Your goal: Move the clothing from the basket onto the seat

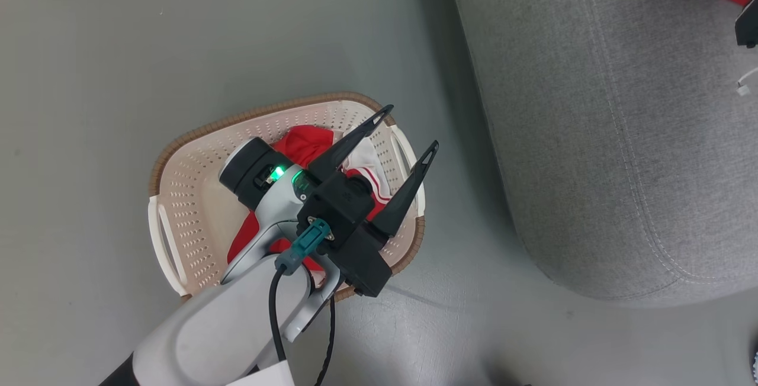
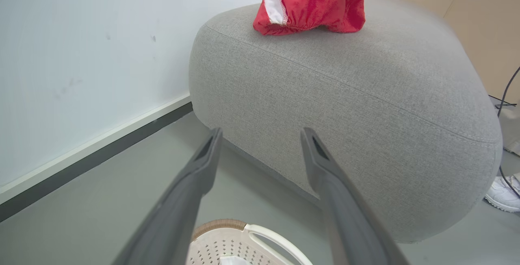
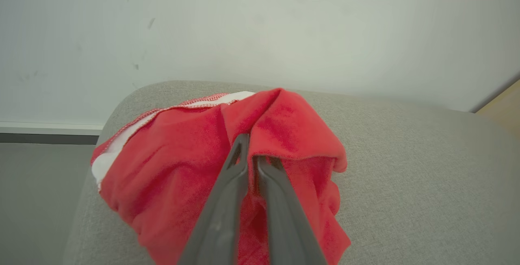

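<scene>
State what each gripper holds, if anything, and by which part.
The right gripper pinches the red garment on the seat by a raised fold. The left gripper is open, holding nothing.

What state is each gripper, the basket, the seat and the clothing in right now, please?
basket: upright on the floor, not emptied.
basket clothing: bunched inside, not gripped.
seat: bears one red garment.
red garment: crumpled, lying on the seat.
left gripper: open, empty, above the basket.
right gripper: shut on a fold of the red garment.
</scene>
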